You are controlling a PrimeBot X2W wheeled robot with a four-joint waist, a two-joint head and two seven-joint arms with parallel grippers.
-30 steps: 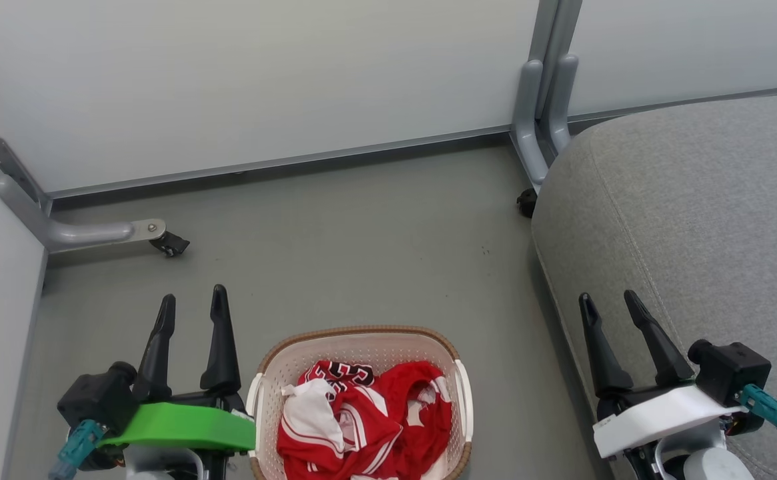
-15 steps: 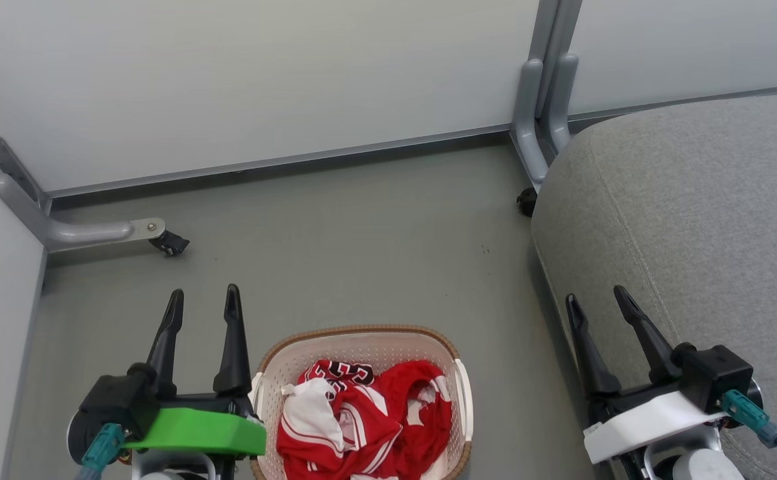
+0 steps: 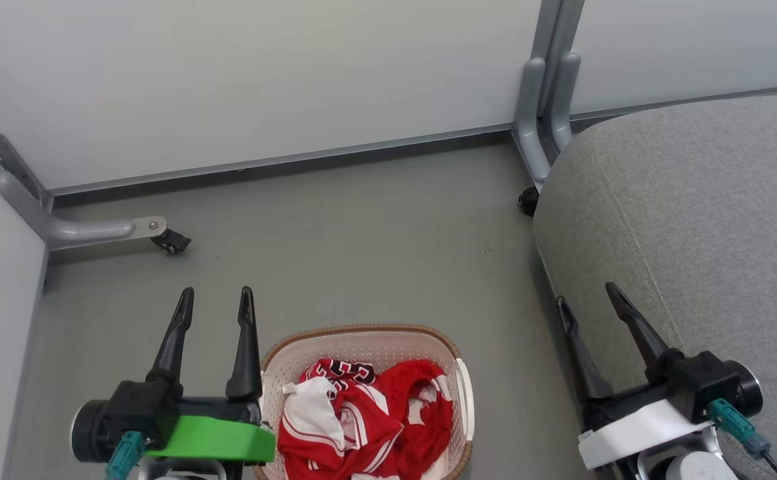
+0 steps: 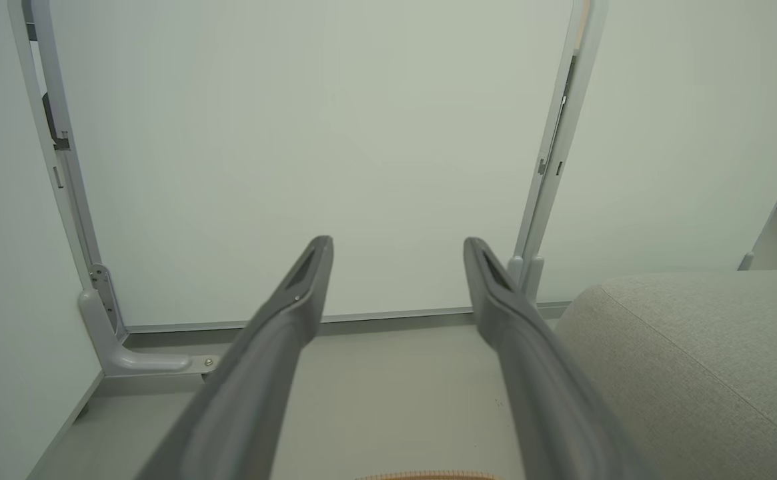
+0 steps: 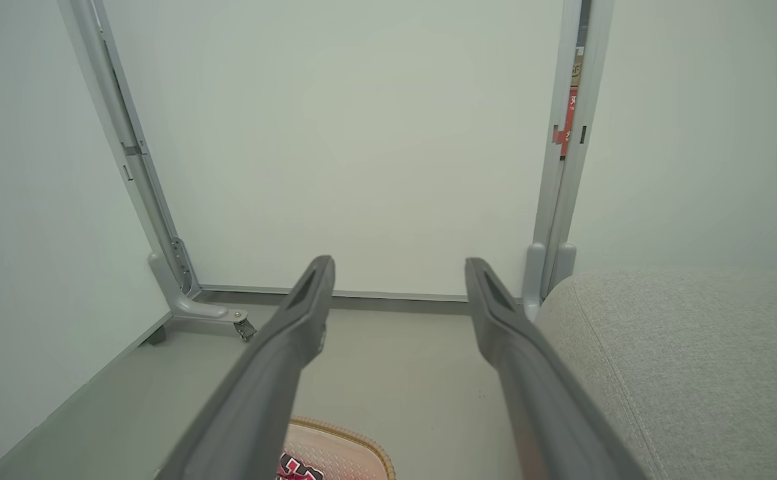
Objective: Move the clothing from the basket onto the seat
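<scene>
Basket: on the floor; holds the clothing, a crumpled red-and-white heap.
Left gripper: just left of basket, fingers apart, holding nothing.
Right gripper: right of basket, fingers apart, holding nothing.
Seat: right of basket.

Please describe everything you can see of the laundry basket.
The basket is an oval tub, seemingly cream plastic, with perforated walls, a brown woven-look rim and white side handles. It stands upright on the floor, left of the seat and apart from it. Crumpled red-and-white clothing lies inside. Its near end is out of frame.
</scene>
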